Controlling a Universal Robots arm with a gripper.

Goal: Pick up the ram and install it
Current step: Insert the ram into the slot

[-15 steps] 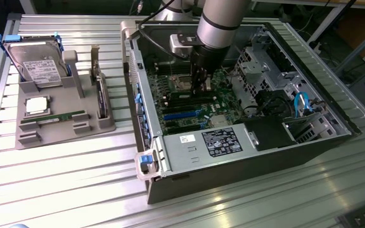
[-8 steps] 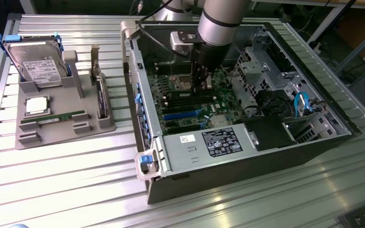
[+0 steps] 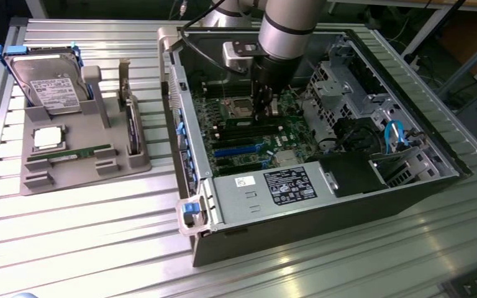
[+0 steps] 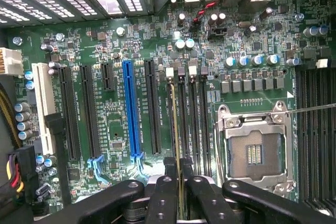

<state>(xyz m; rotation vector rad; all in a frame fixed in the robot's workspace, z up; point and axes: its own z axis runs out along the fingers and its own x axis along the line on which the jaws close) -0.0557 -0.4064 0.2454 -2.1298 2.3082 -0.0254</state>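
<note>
My gripper [image 3: 263, 110] reaches down into the open computer case [image 3: 222, 245], just above the motherboard [image 3: 240, 144]. In the wrist view the gripper [image 4: 179, 182] is shut on the ram [image 4: 175, 124], a thin green stick seen edge-on. The stick stands in line with the first of the black memory slots [image 4: 192, 119], beside the empty CPU socket [image 4: 254, 153]. Whether it is seated in the slot I cannot tell. A second ram stick [image 3: 71, 155] lies in the grey tray [image 3: 81, 177] at the exterior view's left.
The tray also holds a hard drive [image 3: 48, 84] standing on edge and a square silver CPU chip [image 3: 46, 138]. Inside the case are the power supply [image 3: 280, 186], drive cages [image 3: 346, 93] and blue cables [image 3: 394, 136]. Expansion slots, one blue [image 4: 130, 108], lie beside the memory slots.
</note>
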